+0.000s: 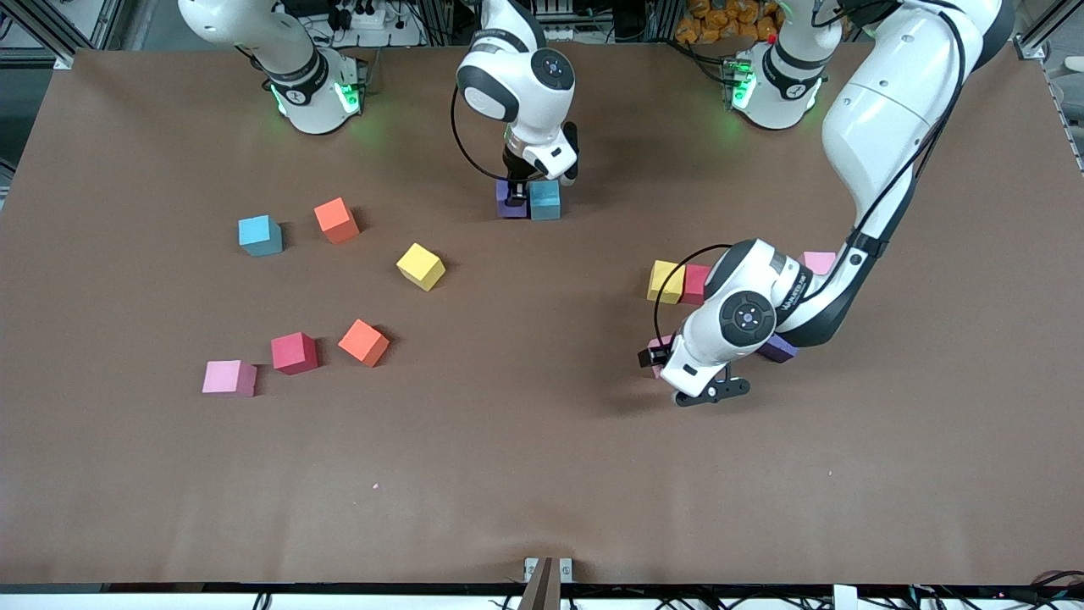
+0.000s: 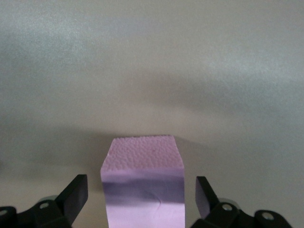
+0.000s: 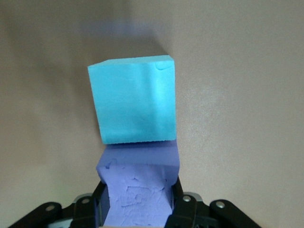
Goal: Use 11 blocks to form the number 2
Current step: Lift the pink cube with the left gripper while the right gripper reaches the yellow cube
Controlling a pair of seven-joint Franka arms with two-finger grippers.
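Up at the top centre of the front view, the right pincer (image 1: 527, 181) is down at the brown bench (image 1: 542, 474), clamped tight on a matte purple foam cube (image 1: 509, 202). The right wrist view shows its fingers (image 3: 183, 209) pressed against both sides of that cube, which touches a teal-blue foam cube (image 1: 545, 201) standing beside it toward the left arm's end.

Lower in the frame, right of centre, the left pincer (image 1: 710, 394) hangs low over the bench with its jaws spread wide and holding nothing. In the left wrist view a pale pink foam cube (image 2: 142, 187) stands between the two fingers (image 2: 76, 194), with a gap on each side. In the front view that pink cube (image 1: 660, 345) peeks out from under the wrist.

Around the left arm lie a yellow foam cube (image 1: 666, 281) touching a red foam cube (image 1: 696, 284), a second pink cube (image 1: 820, 262) partly hidden by the arm, and a second purple cube (image 1: 777, 348) under the forearm.

Across the left half of the frame, loose and apart, sit a light blue cube (image 1: 260, 235), an orange cube (image 1: 336, 219), a second yellow cube (image 1: 421, 266), a second red cube (image 1: 294, 352), a second orange cube (image 1: 364, 342) and a third pink cube (image 1: 229, 378). No digit shape shows on the bench yet.
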